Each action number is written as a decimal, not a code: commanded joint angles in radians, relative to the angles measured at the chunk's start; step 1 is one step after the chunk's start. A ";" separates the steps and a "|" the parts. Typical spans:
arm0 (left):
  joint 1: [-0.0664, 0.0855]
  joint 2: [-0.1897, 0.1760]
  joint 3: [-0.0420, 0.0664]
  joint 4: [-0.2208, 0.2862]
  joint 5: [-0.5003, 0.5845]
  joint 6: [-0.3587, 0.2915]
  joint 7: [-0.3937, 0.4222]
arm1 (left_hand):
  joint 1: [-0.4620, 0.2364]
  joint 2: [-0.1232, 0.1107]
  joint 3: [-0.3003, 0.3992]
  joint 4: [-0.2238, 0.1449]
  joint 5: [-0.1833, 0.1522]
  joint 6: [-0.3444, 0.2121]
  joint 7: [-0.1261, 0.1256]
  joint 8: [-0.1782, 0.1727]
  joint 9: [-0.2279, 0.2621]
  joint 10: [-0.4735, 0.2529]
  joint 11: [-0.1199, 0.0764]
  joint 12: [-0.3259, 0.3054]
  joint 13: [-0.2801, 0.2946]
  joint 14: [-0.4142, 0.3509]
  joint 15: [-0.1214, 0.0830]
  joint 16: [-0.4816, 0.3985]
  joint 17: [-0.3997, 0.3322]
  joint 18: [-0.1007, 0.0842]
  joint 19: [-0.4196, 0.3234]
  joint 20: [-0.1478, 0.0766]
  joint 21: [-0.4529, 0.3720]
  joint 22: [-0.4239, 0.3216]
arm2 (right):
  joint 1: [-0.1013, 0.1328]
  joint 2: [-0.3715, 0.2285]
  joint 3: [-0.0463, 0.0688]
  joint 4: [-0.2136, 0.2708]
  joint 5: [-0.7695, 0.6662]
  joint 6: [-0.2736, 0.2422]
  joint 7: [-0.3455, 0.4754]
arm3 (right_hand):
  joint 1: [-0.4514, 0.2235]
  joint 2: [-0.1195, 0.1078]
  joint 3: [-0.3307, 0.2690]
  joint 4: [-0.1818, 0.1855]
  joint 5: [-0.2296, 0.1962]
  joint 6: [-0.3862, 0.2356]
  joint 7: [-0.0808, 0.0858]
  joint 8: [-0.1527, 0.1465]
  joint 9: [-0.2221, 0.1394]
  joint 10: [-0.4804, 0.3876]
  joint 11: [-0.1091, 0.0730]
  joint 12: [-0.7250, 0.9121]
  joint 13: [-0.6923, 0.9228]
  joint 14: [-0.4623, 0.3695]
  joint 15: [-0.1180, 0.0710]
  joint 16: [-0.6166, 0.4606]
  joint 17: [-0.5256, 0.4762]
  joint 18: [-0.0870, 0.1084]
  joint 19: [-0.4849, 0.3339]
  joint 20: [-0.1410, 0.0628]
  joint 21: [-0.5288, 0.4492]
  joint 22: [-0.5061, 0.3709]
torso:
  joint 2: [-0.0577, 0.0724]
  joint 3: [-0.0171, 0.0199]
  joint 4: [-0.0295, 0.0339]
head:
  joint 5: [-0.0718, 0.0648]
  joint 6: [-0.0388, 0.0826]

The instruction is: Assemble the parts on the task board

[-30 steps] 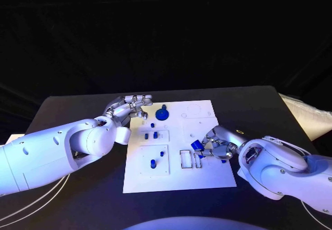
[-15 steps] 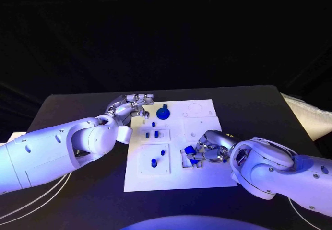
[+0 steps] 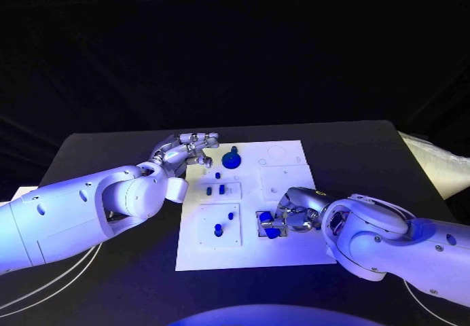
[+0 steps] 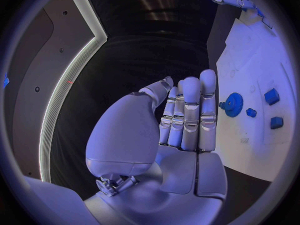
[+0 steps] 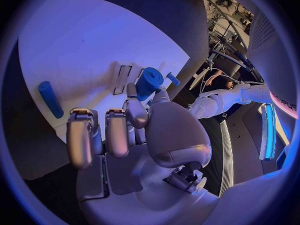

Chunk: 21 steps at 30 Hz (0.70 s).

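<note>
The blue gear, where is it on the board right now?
In the head view the blue gear sits near the far edge of the task board, on its left half, just beside the left hand, which isn't touching it.

We read this as a robotics lab or demo booth. A black-draped table point(image 3: 117, 153) stands against a black backdrop point(image 3: 235, 61), with a white task board point(image 3: 294, 255) laid out as a test fixture. Past the table, the right wrist view shows metal rigging point(image 5: 228, 40) and lit strips point(image 5: 270, 130); the left wrist view shows a glowing curved light band point(image 4: 59, 90).
</note>
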 commanded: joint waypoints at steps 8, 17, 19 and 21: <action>0.000 0.001 0.001 0.001 0.001 0.015 0.005 | 0.006 0.003 -0.007 0.001 0.002 -0.008 -0.001 0.005 -0.001 -0.007 -0.001 0.006 0.001 -0.005 -0.005 -0.006 -0.001 0.014 0.001 -0.003 -0.006 -0.001 | -0.001 0.002 0.000 -0.003 -0.081 -0.013 -0.011 | -0.129 -0.077 -0.050 0.003 -0.096 -0.014 0.004 -0.010 0.014 -0.013 0.006 -0.031 -0.009 0.054 -0.005 -0.015 -0.014 -0.006 -0.005 -0.008 -0.006 0.074 | 0.000 0.0005 -0.0016 | 0.001 0.000; 0.000 0.001 0.001 0.002 0.001 0.016 0.005 | 0.006 0.003 -0.007 0.001 0.002 -0.008 -0.001 0.005 -0.001 -0.007 -0.001 0.006 0.001 -0.005 -0.005 -0.006 -0.001 0.014 0.001 -0.003 -0.006 -0.001 | -0.001 0.006 0.000 -0.001 -0.100 0.014 -0.008 | 0.066 -0.046 0.030 -0.077 -0.049 -0.018 0.004 -0.012 0.031 -0.010 0.005 -0.039 -0.002 0.055 -0.004 -0.016 -0.013 -0.006 -0.005 -0.007 -0.008 0.073 | 0.000 0.0002 0.0004 | -0.001 -0.002; 0.000 0.001 0.001 0.002 0.001 0.017 0.005 | 0.006 0.003 -0.007 0.001 0.002 -0.008 -0.001 0.005 -0.001 -0.007 -0.001 0.006 0.001 -0.005 -0.005 -0.006 -0.001 0.014 0.001 -0.003 -0.006 -0.001 | -0.002 0.010 0.000 -0.003 -0.112 0.022 -0.008 | 0.125 -0.043 0.046 -0.111 -0.043 -0.018 0.005 -0.011 0.035 -0.009 0.005 -0.039 0.002 0.056 -0.005 -0.015 -0.010 -0.006 -0.005 -0.007 -0.008 0.074 | 0.000 0.0000 0.0004 | 0.000 -0.002; 0.000 0.001 0.001 0.002 0.001 0.017 0.005 | 0.006 0.003 -0.007 0.001 0.002 -0.008 -0.001 0.005 -0.001 -0.007 -0.001 0.006 0.001 -0.005 -0.005 -0.006 -0.001 0.014 0.001 -0.003 -0.006 -0.001 | -0.003 0.015 0.000 -0.005 -0.123 0.030 -0.009 | 0.164 -0.040 0.059 -0.135 -0.058 -0.017 0.004 -0.011 0.038 -0.007 0.004 -0.038 0.006 0.056 -0.006 -0.013 -0.007 -0.007 -0.004 -0.008 -0.007 0.075 | 0.000 -0.0002 0.0004 | 0.000 -0.003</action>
